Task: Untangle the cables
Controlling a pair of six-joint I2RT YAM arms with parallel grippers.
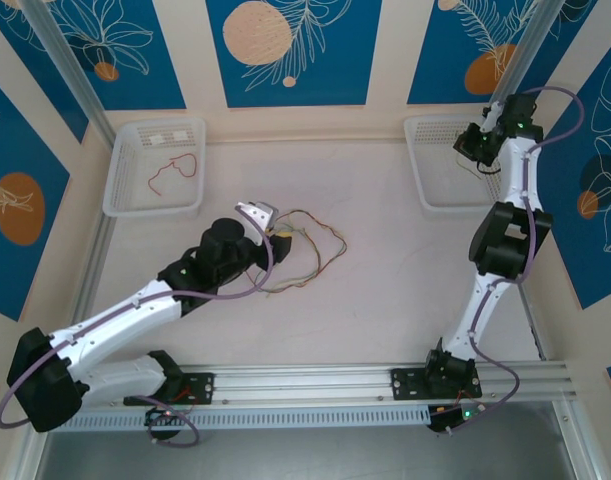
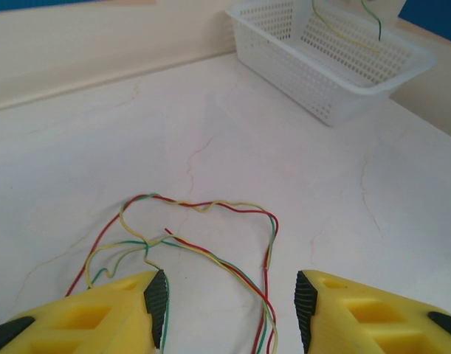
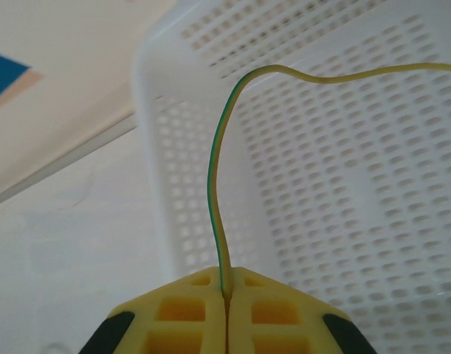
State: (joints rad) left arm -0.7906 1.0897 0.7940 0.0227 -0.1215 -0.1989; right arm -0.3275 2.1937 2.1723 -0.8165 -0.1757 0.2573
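Note:
A loose tangle of red, green and pale yellow cables (image 1: 310, 250) lies on the table's middle. My left gripper (image 1: 277, 230) hovers at its left end, open, with nothing held. In the left wrist view the strands (image 2: 224, 265) run between the spread fingers of the left gripper (image 2: 231, 306), one green strand lying on the table beyond the left pad (image 2: 157, 299). My right gripper (image 1: 473, 148) is over the right basket (image 1: 432, 200), shut on a green-and-yellow cable (image 3: 216, 206). That cable rises from the closed tips of the right gripper (image 3: 226, 295) and bends right.
A white basket (image 1: 135, 207) at the back left holds a red cable (image 1: 175, 168). The right basket (image 2: 336, 88) stands at the back right, its perforated wall (image 3: 343, 184) close in front of the right wrist. Open tabletop separates the tangle from both baskets.

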